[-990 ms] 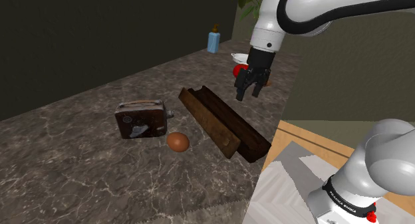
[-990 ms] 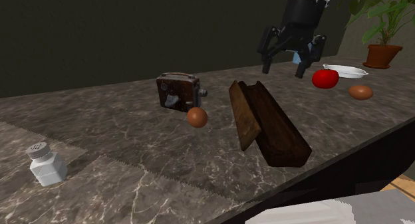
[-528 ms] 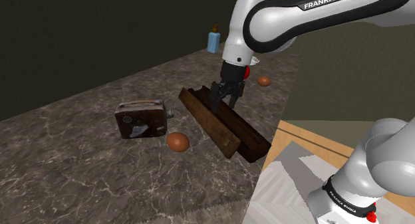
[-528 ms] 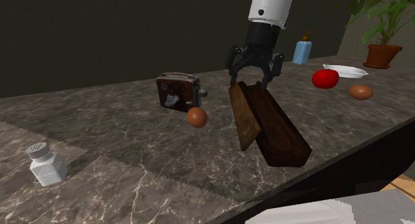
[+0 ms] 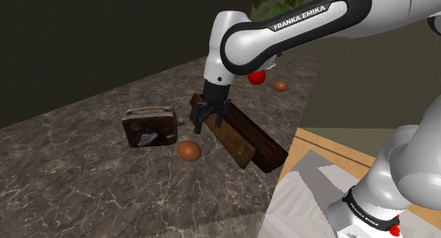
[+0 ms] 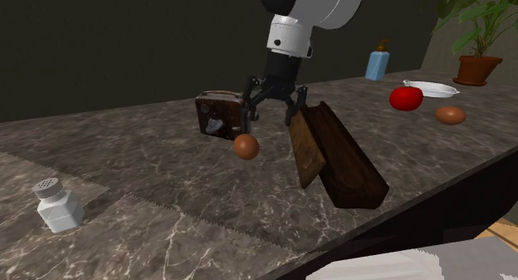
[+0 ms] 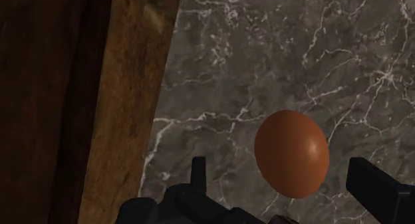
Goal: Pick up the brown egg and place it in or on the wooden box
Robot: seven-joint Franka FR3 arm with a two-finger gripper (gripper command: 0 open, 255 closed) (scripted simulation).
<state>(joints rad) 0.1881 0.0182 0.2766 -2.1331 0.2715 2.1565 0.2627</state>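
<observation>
A white robot arm reaches down over a dark, veined marble tabletop. Its black jaws are spread wide and empty, poised just above a brown egg. The egg lies on the tabletop just beside the long, open wooden box, on the side facing an old brown camera. In the wrist view the egg sits between the two fingers, untouched. This looks like the approach before the grasp. Next the jaws would need to drop around the egg and close gently, since it is round and could roll. Beyond the box's far end sit a second egg, a tomato, a white dish, a blue bottle and a potted plant. A dark wall backs the tabletop.
</observation>
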